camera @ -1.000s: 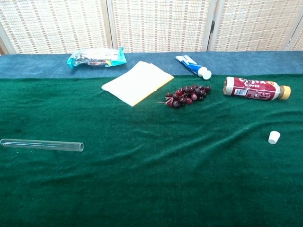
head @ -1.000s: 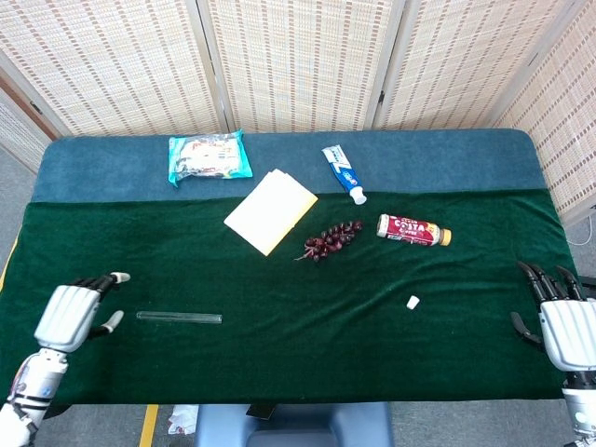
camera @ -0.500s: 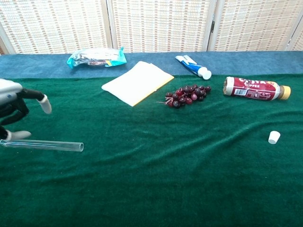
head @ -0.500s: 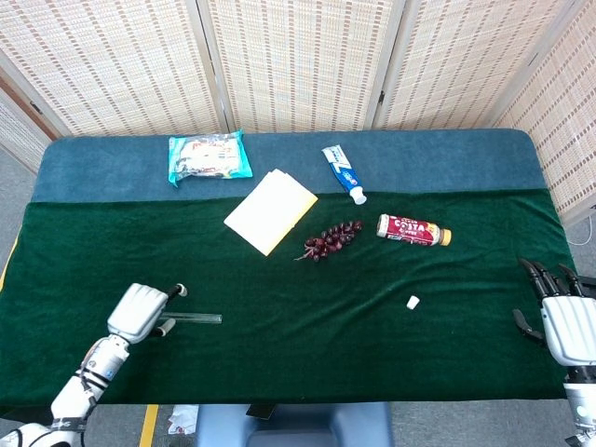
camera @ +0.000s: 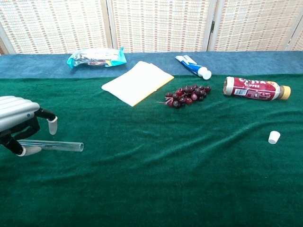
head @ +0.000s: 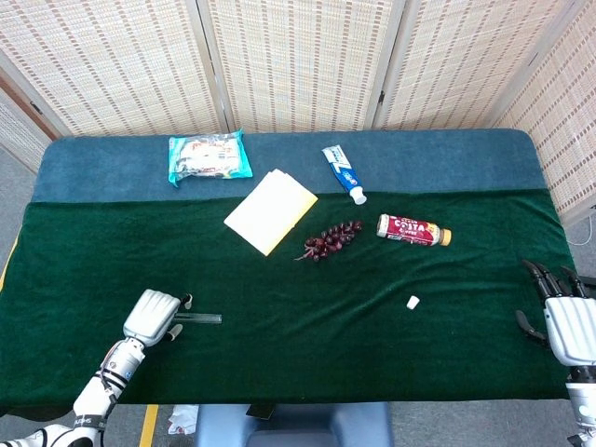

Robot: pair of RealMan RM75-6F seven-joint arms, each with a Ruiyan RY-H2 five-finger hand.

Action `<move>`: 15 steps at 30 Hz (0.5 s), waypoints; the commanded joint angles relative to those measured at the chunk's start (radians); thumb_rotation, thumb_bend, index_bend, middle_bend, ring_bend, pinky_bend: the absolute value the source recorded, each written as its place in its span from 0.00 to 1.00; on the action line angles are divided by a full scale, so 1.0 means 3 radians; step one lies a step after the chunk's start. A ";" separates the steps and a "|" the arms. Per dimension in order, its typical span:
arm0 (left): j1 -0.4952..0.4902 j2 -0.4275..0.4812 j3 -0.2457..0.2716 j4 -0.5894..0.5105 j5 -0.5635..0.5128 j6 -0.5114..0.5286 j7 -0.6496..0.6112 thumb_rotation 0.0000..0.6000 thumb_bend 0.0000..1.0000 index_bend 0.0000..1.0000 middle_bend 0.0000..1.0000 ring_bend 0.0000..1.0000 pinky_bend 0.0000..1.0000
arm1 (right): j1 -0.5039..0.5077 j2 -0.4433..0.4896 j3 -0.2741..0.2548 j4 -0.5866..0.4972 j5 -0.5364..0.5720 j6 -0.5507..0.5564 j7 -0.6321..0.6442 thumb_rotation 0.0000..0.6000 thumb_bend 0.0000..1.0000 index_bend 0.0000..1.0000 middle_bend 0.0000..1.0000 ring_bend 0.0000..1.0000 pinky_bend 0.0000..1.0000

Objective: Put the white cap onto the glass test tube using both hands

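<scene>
Left hand (camera: 19, 124) has come in from the table edge w/ fingers curled around the clear glass test tube (camera: 64, 146) lying on the green cloth (head: 307, 307), not yet lifted. Small white cap (head: 413, 302) lies well apart, untouched. Right hand (head: 563, 321) waits, fingers spread, so grasp is starting; cap pickup prob next.

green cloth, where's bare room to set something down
Bare cloth lies between the test tube and the white cap, along the near edge. The far strip is crowded: snack bag, yellow pad, grapes, toothpaste, bottle.
</scene>
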 commanded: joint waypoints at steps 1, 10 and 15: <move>0.0027 -0.0055 0.0005 0.0023 -0.0112 0.0049 0.0080 1.00 0.33 0.46 0.91 0.89 0.83 | 0.0004 -0.0003 0.0000 0.0008 0.0001 -0.0005 0.0007 1.00 0.40 0.11 0.20 0.29 0.12; -0.0010 -0.0102 0.0010 0.0026 -0.0313 0.0018 0.0170 1.00 0.33 0.46 0.91 0.89 0.83 | 0.0002 -0.0008 0.0004 0.0033 0.0019 -0.0011 0.0039 1.00 0.40 0.11 0.20 0.30 0.12; -0.0027 -0.0115 0.0013 0.0041 -0.0357 0.0032 0.0190 1.00 0.33 0.47 0.91 0.89 0.83 | 0.0000 -0.0012 0.0005 0.0042 0.0030 -0.0017 0.0052 1.00 0.40 0.11 0.20 0.30 0.12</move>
